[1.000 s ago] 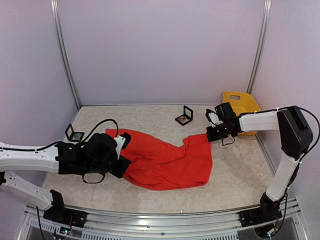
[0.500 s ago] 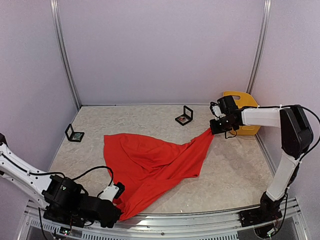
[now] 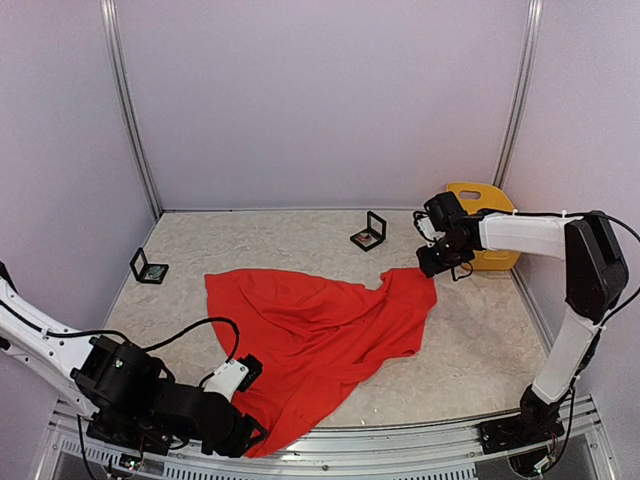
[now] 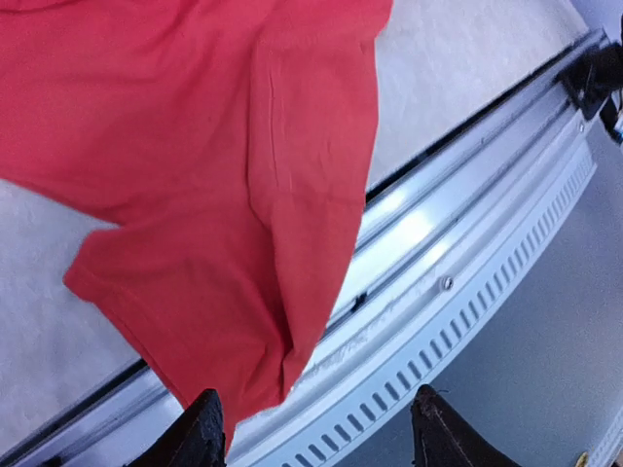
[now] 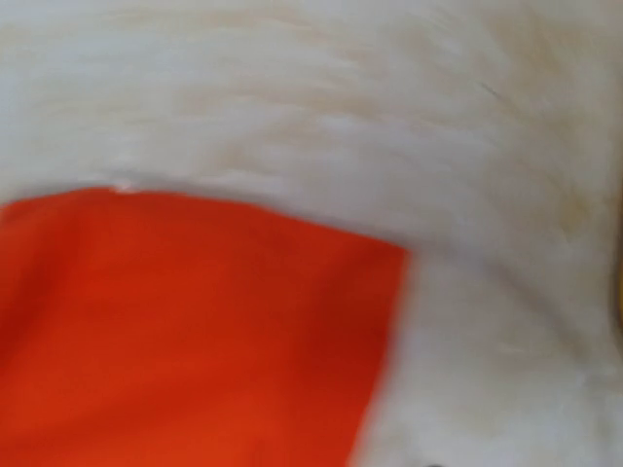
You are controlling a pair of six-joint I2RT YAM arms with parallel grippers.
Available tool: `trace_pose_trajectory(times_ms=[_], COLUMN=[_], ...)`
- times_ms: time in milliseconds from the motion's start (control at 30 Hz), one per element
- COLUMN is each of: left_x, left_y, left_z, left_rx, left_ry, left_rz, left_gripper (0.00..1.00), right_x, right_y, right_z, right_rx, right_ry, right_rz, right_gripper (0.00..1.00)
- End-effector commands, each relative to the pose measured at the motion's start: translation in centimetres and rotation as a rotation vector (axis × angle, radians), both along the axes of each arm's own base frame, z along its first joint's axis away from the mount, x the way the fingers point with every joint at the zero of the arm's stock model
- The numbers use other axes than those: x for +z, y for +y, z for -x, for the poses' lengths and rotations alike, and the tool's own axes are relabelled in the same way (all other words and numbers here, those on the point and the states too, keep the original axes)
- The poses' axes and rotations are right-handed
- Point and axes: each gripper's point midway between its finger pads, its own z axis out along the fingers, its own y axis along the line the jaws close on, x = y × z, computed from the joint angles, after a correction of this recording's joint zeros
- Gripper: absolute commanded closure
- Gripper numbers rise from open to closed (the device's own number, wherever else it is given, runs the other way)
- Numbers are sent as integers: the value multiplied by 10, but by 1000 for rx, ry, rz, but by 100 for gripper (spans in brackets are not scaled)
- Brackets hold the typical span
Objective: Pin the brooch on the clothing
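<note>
The clothing, a bright red T-shirt [image 3: 310,330], lies spread slantwise from the table's near edge to the right middle. In the left wrist view its lower corner [image 4: 214,292] hangs over the aluminium rail, just beside one of my fingers. My left gripper [image 4: 321,433] [image 3: 250,432] is open, its black fingertips wide apart with nothing between them. My right gripper [image 3: 428,262] hovers over the shirt's far right corner [image 5: 243,321], which lies flat and free on the table. That view is blurred and shows no fingers. I cannot make out the brooch for certain.
A small black hinged case [image 3: 369,233] stands open at the back centre with a small coloured piece in it. Another open black case [image 3: 148,267] sits at the left. A yellow basket stands on end at the back right. The slotted metal rail [image 4: 467,263] runs along the near edge.
Both grippers held the shirt stretched taut half a second ago. Now both have let go: the cloth has gone slack and its right corner has dropped onto the table.
</note>
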Motion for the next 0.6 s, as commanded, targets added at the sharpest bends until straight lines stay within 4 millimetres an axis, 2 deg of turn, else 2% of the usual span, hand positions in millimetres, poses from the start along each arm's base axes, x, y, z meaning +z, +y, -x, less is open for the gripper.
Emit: trace_pose_trajectory(times_ms=[0,33,67,133,200,267,333,467,567], left_x=[35,38,43,54,63,66,65,52,25], left_y=[3,7,12,24,44,71,91,121,132], left_z=[-73,-95,-116,-158,-197,-236,-264,-302,-320], left_rx=[83,127,174,250,351,475,570,717,783], left_ry=[-181,-204,-231,-302,-374,-422,-443,-448,-405], left_rz=[51,61,76,94,102,117,158,223,218], left_gripper=[40,42,42,42,40,37,35,34,33], right_x=[53,52,50,39,23,3,-16,-42,-51], right_y=[72,108,147,211,247,268,278,284,281], right_z=[36,56,83,149,199,230,244,253,259], right_rx=[256,400,566,860,1051,1157,1194,1204,1212], right_ry=[-86,-67,-24,52,115,168,215,277,309], right_rz=[-27,-92,-183,-266,-297,-297,-281,-272,-269], right_gripper=[61,64,66,66,62,56,52,46,50])
